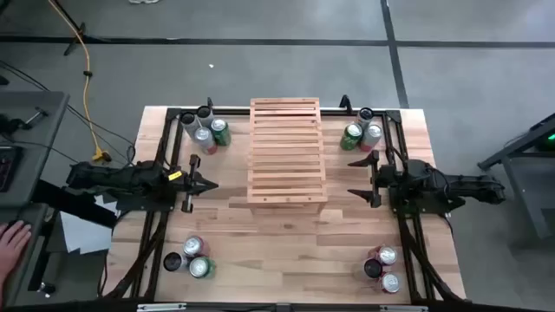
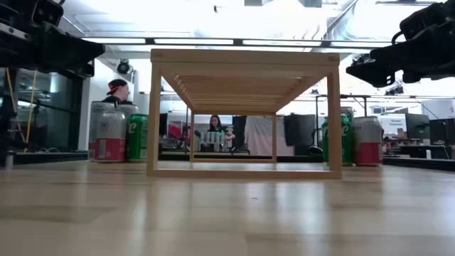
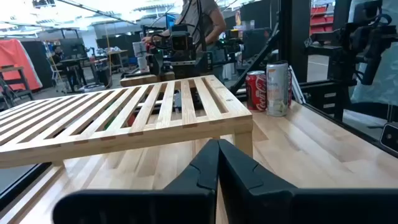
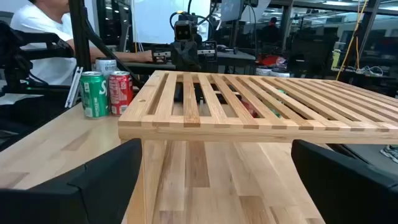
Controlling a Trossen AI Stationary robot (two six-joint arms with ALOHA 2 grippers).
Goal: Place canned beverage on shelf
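The pale wood-slat shelf (image 1: 286, 152) stands on its legs in the middle of the table, with nothing on it; it also shows in the low view (image 2: 242, 57). Cans stand upright in clusters at the far left (image 1: 206, 130), far right (image 1: 362, 132), near left (image 1: 191, 256) and near right (image 1: 381, 267). My left gripper (image 1: 213, 185) is shut and empty, left of the shelf, its fingertips together in the left wrist view (image 3: 217, 152). My right gripper (image 1: 354, 178) is open and empty, right of the shelf, its fingers wide apart in the right wrist view (image 4: 217, 180).
Black arm frames run along the table's left and right sides. A person's hand (image 1: 13, 236) rests off the table at the left. People (image 2: 117, 89) are in the room behind the table. Bare tabletop lies in front of the shelf (image 1: 286, 251).
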